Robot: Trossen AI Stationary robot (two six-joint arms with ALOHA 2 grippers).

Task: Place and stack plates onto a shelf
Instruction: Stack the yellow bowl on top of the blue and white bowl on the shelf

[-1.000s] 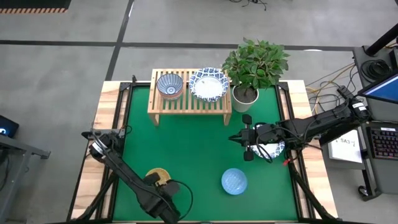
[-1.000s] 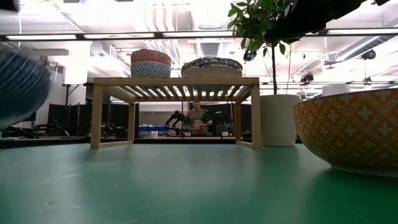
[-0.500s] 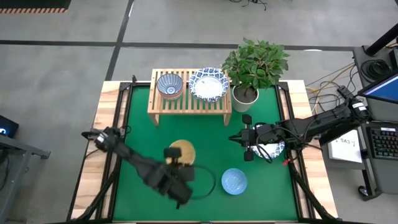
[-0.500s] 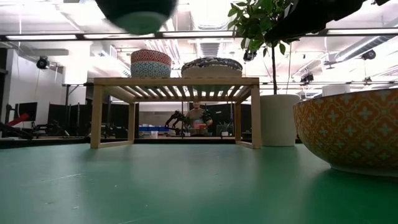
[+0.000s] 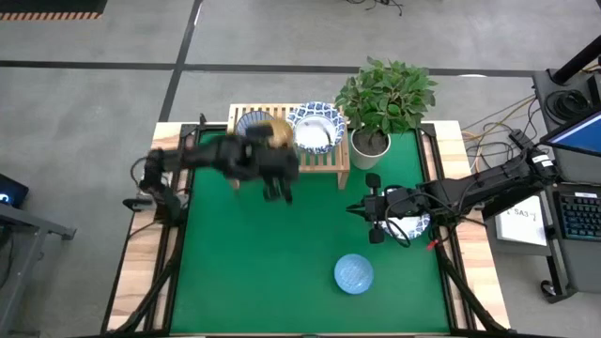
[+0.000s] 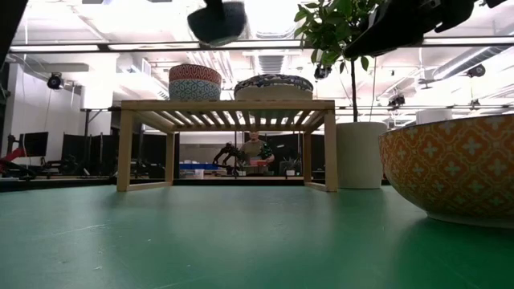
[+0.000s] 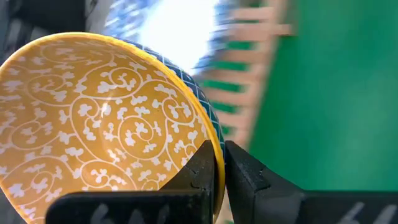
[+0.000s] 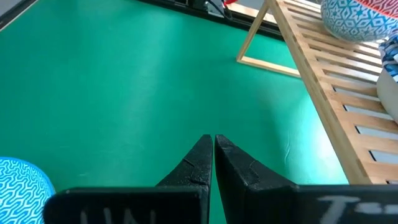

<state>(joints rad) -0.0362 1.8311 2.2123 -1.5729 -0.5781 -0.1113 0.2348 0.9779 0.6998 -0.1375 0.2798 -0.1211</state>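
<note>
Yellow scroll-patterned bowl (image 7: 93,124), pinched by its rim between the closed fingers of the left gripper (image 5: 272,174), which has swung within the last second from the near-left of the table to the shelf (image 5: 324,158). The bowl now hangs above the shelf's front edge, between the blue-patterned bowl (image 6: 195,82) behind and to the gripper's left and the blue-rimmed white plate (image 5: 317,127) to its right. Transport therefore appears nearly complete, with lowering and release outstanding. The right gripper (image 8: 211,155), fingers together and empty, waits unmoved over the mat above another patterned dish (image 5: 416,225); the light blue dish (image 5: 354,273) lies nearer the front edge, the potted plant (image 5: 380,99) beyond.
</note>
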